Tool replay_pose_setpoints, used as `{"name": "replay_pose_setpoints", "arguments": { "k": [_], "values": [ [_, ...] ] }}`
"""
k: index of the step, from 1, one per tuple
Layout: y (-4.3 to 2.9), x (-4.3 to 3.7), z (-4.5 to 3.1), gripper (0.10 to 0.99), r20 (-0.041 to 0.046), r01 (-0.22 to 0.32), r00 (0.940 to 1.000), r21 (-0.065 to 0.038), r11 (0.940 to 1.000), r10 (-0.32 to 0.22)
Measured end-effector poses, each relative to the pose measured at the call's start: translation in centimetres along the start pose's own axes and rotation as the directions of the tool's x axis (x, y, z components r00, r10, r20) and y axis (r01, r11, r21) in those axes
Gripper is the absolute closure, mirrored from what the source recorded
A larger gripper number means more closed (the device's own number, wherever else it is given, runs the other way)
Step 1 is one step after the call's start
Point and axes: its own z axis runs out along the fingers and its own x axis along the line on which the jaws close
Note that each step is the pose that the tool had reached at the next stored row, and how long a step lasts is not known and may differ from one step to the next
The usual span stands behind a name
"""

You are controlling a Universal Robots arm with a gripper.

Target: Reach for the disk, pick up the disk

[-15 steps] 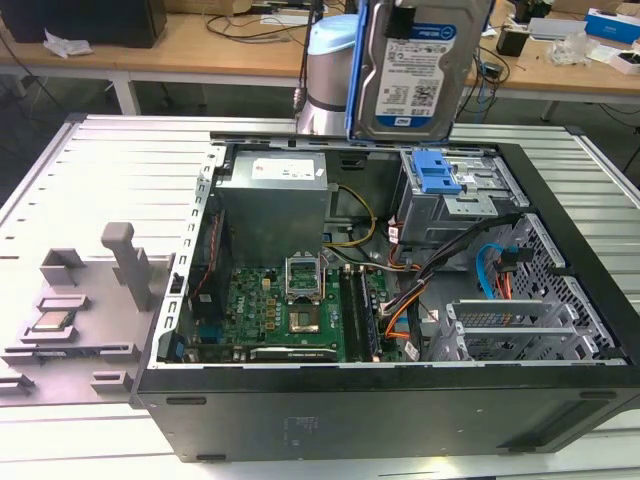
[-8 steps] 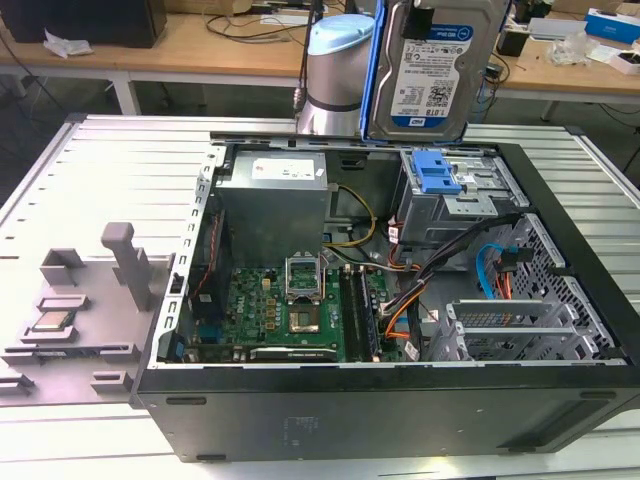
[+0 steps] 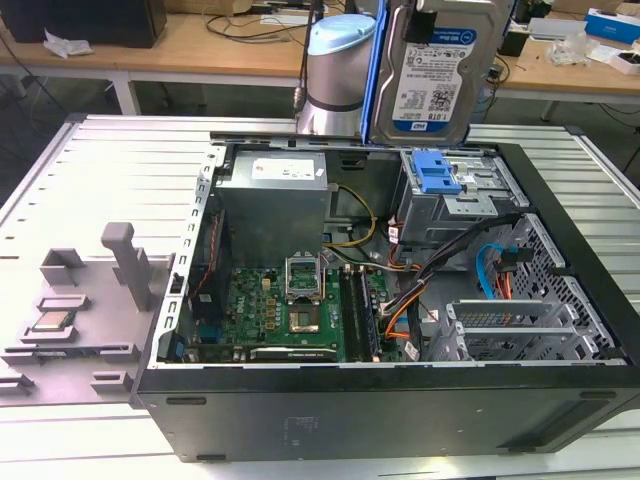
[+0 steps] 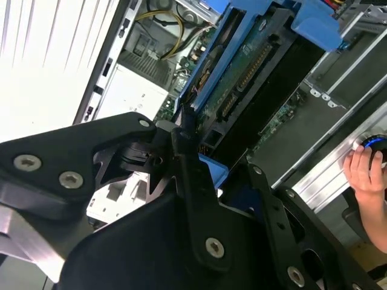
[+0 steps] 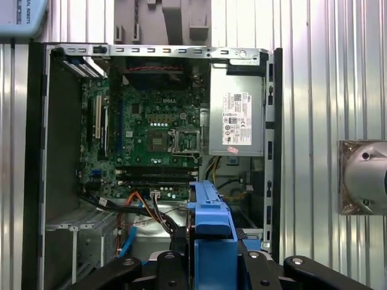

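We see jaws clamped on the disk (image 3: 437, 80). It hangs upright, label facing us, above the open computer case (image 3: 380, 410), over the drive bay (image 3: 470, 195).

You're in an electronics lab or repair workshop: an opened desktop computer case (image 3: 380, 410) lies on a ribbed metal table (image 3: 110, 170), its motherboard (image 3: 255, 310) bared. Behind it stand wooden workbenches (image 3: 200, 50) strewn with cables (image 3: 262, 22), and a robot arm (image 3: 340, 70) rises beside the case.
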Motion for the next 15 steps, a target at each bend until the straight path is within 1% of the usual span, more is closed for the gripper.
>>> {"name": "replay_pose_setpoints", "arguments": {
  "k": [3, 5, 7, 9, 10, 12, 14, 15],
  "values": [
    [0.00, 0.71, 0.01, 0.722, 0.0002, 0.000, 1.0000, 0.000, 1.0000, 0.000],
    [0.00, 1.34, 0.01, 0.722, 0.0001, 0.000, 1.0000, 0.000, 1.0000, 0.000],
    [-0.01, 2.30, 0.02, 0.722, 0.0001, 0.000, 1.0000, 0.000, 1.0000, 0.000],
    [-0.01, 2.76, 0.02, 0.722, 0.0001, 0.000, 1.0000, 0.000, 1.0000, 0.000],
    [-0.02, 3.22, 0.02, 0.722, 0.0000, 0.000, 1.0000, 0.000, 1.0000, 0.000],
    [-0.02, 3.60, 0.03, 0.722, 0.0001, 0.000, 1.0000, 0.000, 1.0000, 0.000],
    [-0.02, 4.35, 0.03, 0.722, 0.0000, 0.000, 1.0000, 0.000, 1.0000, 0.000],
    [-0.02, 4.50, 0.03, 0.722, 0.0001, 0.000, 1.0000, 0.000, 1.0000, 0.000]
  ]
}}
